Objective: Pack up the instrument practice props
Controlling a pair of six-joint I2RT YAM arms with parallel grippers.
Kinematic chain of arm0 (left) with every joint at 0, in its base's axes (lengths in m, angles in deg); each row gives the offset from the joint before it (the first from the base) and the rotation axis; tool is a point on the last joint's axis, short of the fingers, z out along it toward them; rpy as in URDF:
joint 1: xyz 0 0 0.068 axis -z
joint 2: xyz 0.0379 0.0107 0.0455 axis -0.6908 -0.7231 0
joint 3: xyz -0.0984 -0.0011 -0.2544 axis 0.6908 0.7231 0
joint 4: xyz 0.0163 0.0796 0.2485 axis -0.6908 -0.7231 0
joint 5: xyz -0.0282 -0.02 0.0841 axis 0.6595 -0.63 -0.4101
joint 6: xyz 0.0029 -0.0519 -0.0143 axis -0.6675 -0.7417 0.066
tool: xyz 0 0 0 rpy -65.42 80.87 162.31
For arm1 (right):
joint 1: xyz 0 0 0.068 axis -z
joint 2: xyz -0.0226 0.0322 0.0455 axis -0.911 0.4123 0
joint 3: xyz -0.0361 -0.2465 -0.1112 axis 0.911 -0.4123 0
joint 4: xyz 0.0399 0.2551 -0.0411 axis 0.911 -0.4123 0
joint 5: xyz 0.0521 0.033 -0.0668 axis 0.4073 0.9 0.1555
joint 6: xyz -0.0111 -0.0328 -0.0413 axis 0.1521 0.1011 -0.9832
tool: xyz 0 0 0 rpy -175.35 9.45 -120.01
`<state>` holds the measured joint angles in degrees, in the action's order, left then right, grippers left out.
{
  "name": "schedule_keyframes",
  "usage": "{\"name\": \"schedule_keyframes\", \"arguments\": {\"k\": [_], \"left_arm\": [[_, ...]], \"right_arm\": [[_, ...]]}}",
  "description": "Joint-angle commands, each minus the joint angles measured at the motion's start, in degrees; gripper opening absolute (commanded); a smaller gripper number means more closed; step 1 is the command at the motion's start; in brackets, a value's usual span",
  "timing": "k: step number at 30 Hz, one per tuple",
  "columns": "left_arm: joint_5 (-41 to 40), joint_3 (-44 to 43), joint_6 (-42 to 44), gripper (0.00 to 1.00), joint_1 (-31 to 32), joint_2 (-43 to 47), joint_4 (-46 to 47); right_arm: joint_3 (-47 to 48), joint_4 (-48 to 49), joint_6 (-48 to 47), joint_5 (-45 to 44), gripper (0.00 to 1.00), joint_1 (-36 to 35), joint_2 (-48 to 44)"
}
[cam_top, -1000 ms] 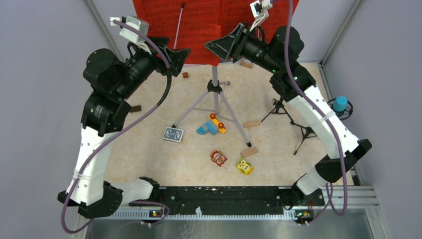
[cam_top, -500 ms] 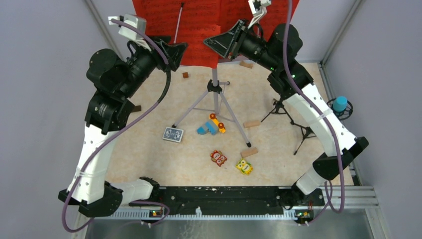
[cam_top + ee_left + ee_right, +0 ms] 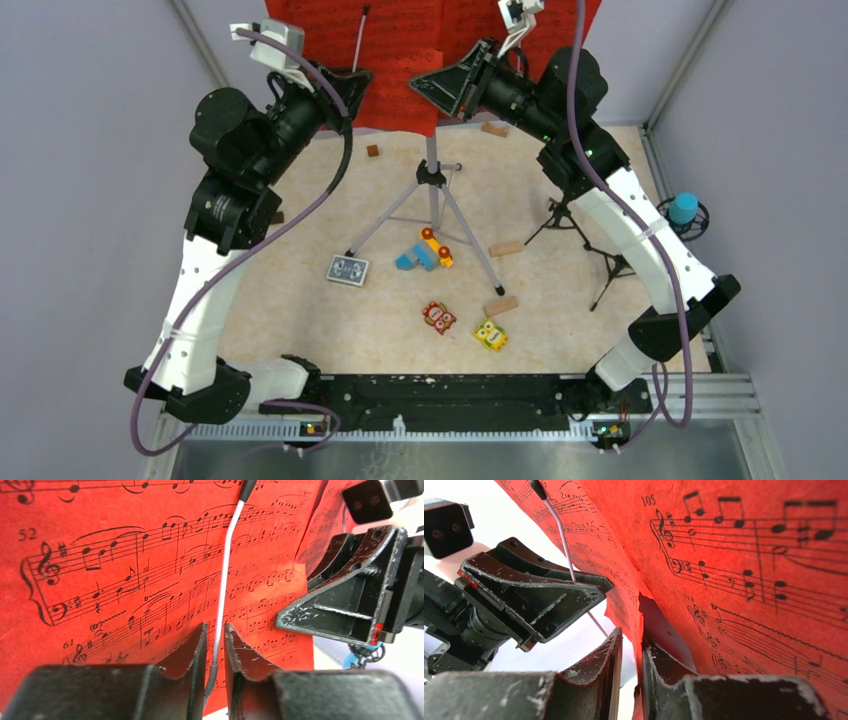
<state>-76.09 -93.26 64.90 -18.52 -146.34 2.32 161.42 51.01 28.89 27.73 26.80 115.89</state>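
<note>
The table (image 3: 300, 300) carries the music stand (image 3: 432, 195) near its middle. The stand's silver tripod legs are spread wide, and its top is hidden behind the red music sheets (image 3: 400, 40) at the far edge.

Both arms reach up to the lower edge of those sheets, the left arm from the left and the right arm from the right, with their tips near each other.

The left gripper (image 3: 215, 630) points at the face of a sheet. Its jaws are drawn to a narrow slit, and a thin silver rod (image 3: 223, 580) that lies across the page runs down into the gap. I cannot tell whether the fingers pinch the rod, the paper, or nothing.

The right gripper (image 3: 633, 640) is at the edge of a neighbouring sheet. That edge drops straight into the slit between its fingers, which are pressed together on the paper.

The two small black mic tripods (image 3: 590, 240) stand on the right part of the table, just beside the right arm and well apart from both grippers. The blue microphone (image 3: 684, 208) sits past the table's right edge.
</note>
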Motion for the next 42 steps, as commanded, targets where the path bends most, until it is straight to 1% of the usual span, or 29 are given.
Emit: {"name": "schedule_keyframes", "arguments": {"k": [1,6,9,13,21,24,31,35,38,42], "left_arm": [[-0.08,-1.63,0.39,0.19,0.04,-0.49,2.37],[0.50,-0.01,1.46,0.04,0.03,1.54,4.22],[0.37,3.88,1.97,0.00,-0.03,4.35,7.16],[0.79,7.08,2.66,0.00,-0.04,6.86,9.58],[3.25,8.38,3.41,0.00,0.04,8.22,10.99],[4.34,8.99,3.84,0.00,-0.02,8.78,11.74],[11.76,10.44,5.29,0.00,-0.03,9.37,14.20],[15.73,12.81,6.93,0.00,0.01,10.62,16.43],[16.46,14.95,7.86,0.00,0.03,12.18,17.58],[16.18,14.93,8.69,0.00,0.01,12.57,17.58]], "right_arm": [[1.49,0.91,-0.90,-0.24,0.18,-0.38,-0.63],[1.31,1.62,-1.51,-0.79,0.18,-0.37,-0.62],[1.49,2.09,-2.34,-0.77,0.18,-0.43,-0.50],[2.29,2.65,-4.25,-0.17,0.16,-0.40,-0.04],[3.23,4.78,-6.79,2.06,0.06,-0.38,0.20],[2.53,5.22,-8.23,1.16,0.03,-0.42,-0.71],[2.39,3.38,-10.73,-2.31,0.02,-0.39,-1.99],[2.06,2.86,-10.86,-3.00,0.02,-0.41,-2.15],[1.89,2.84,-10.86,-3.15,0.02,-0.36,-2.38],[0.61,3.84,-11.47,-3.29,0.01,-0.38,-3.54]]}}
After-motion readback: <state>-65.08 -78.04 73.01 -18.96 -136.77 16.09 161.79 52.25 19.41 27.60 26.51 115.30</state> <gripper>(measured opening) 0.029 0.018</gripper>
